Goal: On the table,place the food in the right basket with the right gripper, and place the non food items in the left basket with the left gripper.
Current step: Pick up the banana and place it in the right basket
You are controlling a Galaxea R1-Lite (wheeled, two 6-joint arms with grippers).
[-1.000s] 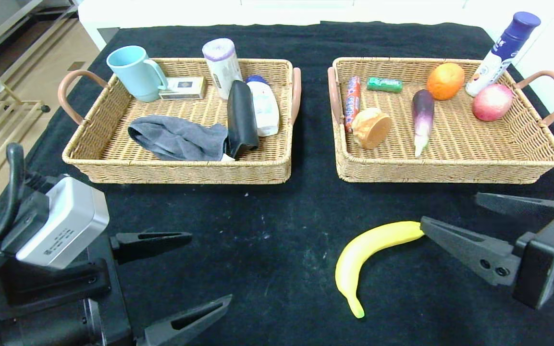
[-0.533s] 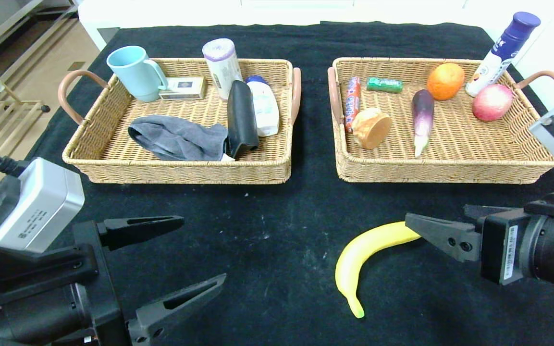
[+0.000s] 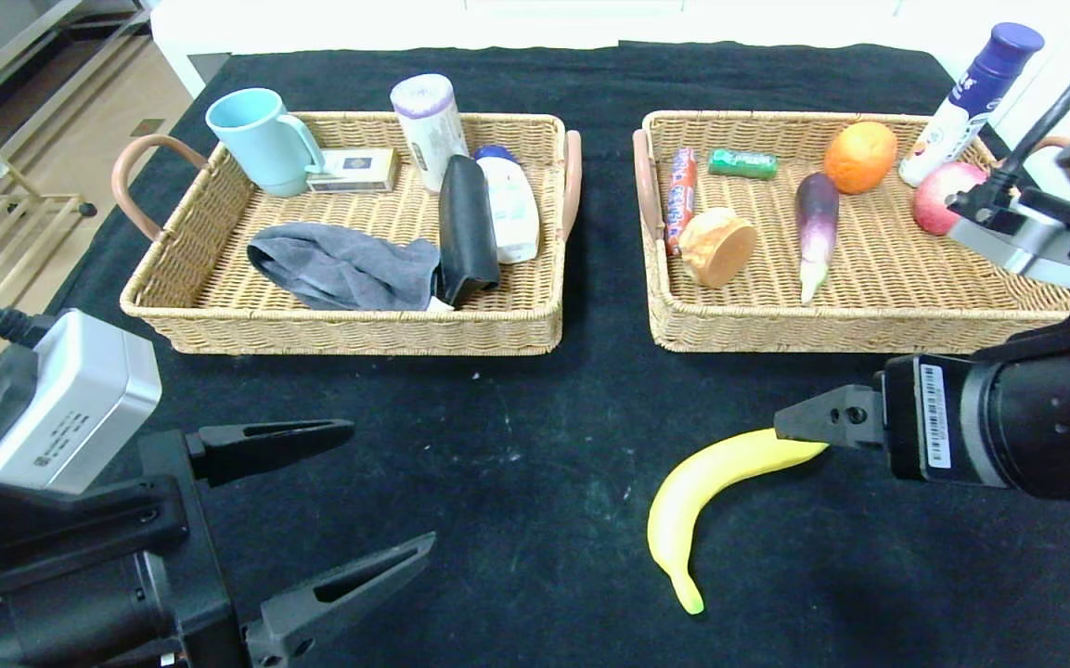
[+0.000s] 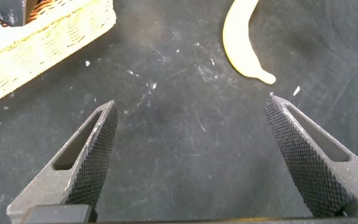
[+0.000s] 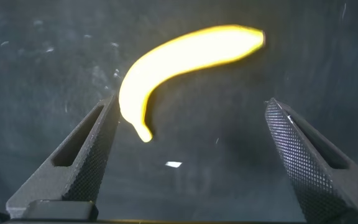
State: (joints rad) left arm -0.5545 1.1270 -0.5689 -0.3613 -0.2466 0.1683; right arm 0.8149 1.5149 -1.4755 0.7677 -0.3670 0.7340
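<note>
We see a table [image 3: 544, 436] w/ black cloth, two wicker baskets side by side at the far half.

Left basket [image 3: 349, 329] holds non-food: teal mug [image 3: 261, 139] at the far left corner, small white box [image 3: 354, 170] just beside it, upright white cylinder w/ purple top [image 3: 428, 116], grey cloth [image 3: 340, 267] in the middle, black wallet-like item [image 3: 467, 227] leaning beside a white bottle [image 3: 509, 206].

Right basket [image 3: 859, 325] holds food: red wrapped stick [image 3: 681, 190] along its left wall, green pack [image 3: 742, 163] at the back, round bun-like item [image 3: 718, 245], eggplant [image 3: 816, 227], orange [image 3: 859, 156], red apple [image 3: 941, 193] partly behind the right arm. A white bottle w/ blue cap [image 3: 969, 102] leans at the far right corner; we can't tell if it's inside or just outside the rim.

Left gripper [image 3: 335, 520] sits low at the near left over bare cloth, jaws spread wide, nothing held; wrist view shows only cloth btwn its fingers [image 4: 92, 155].

Right gripper [image 5: 188, 155] is over the banana [image 3: 706, 487], which lies on the cloth in front of the right basket, well apart from it. Jaws fully apart, nothing gripped. In the right wrist view the banana's narrow end sits just beside one finger [image 5: 89, 162], the rest curving away btwn the two; contact we can't tell.
</note>
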